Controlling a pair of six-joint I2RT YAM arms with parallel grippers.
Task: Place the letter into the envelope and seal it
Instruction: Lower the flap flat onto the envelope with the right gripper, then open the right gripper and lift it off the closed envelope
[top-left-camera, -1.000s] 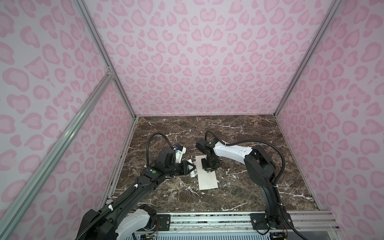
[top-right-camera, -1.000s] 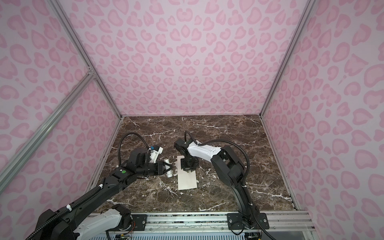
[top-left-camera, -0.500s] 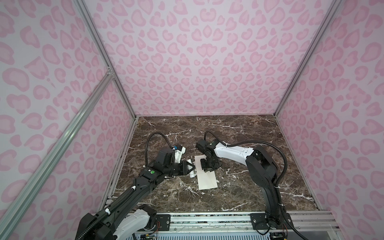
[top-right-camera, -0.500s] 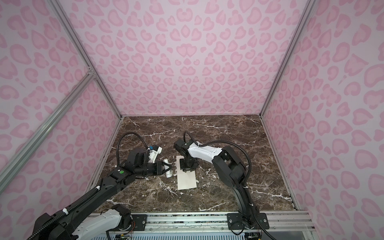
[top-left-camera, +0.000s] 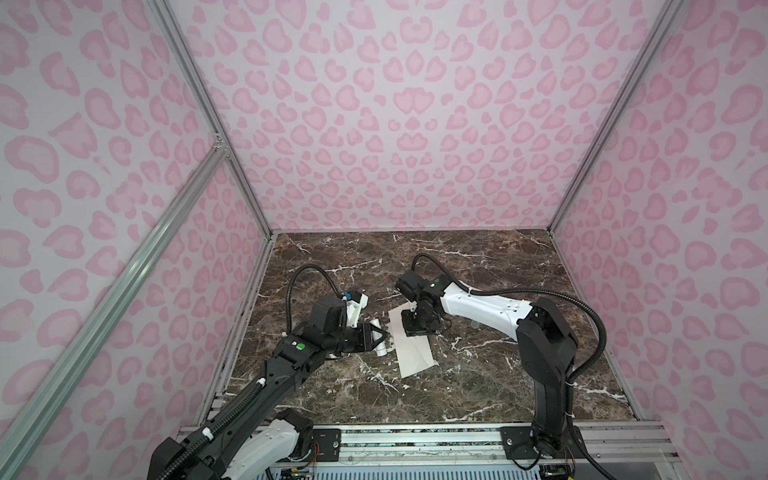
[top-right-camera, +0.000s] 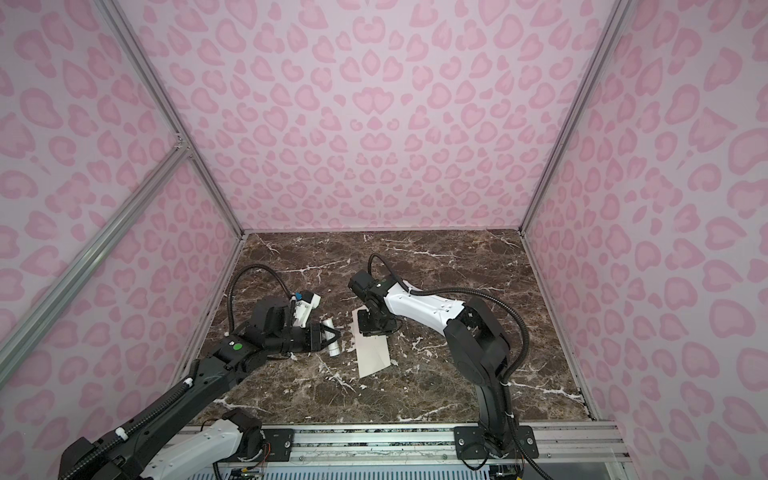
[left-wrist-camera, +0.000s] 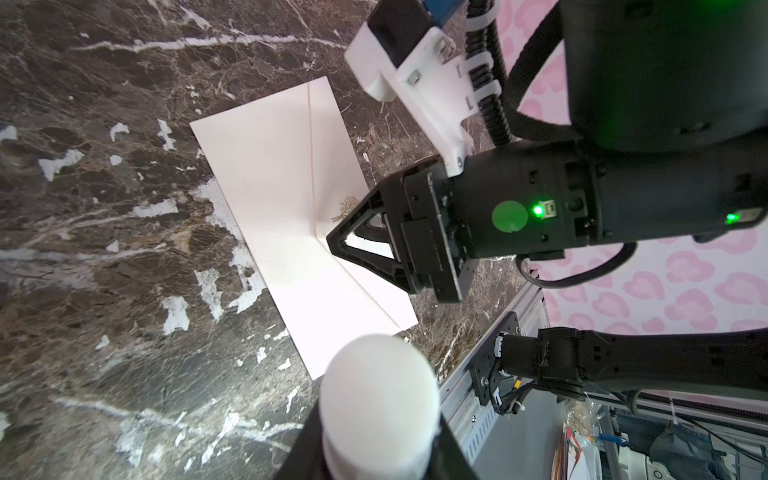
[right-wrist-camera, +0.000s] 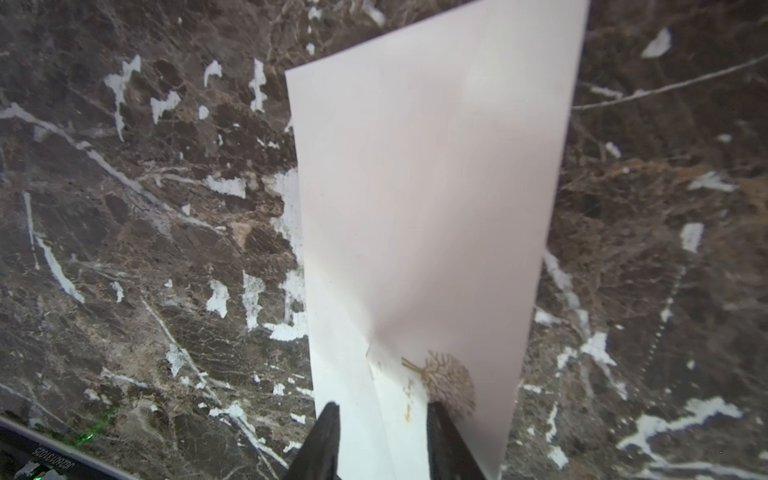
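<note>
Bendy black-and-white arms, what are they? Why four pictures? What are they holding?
They are two robot arms fixed to a rail at the front of a brown marble table, with pink spotted walls around. Two pictures come from a double camera high above, so they look nearly alike. The other two come from a small camera on each arm's wrist, looking past its pincher, called an end effector. A long cream envelope with a tiny gold tree lies on the table. The left end effector is closed on a white stick, perhaps glue. The right end effector has its fingers parted, tips above the envelope beside the gold tree. No letter shows anywhere.
</note>
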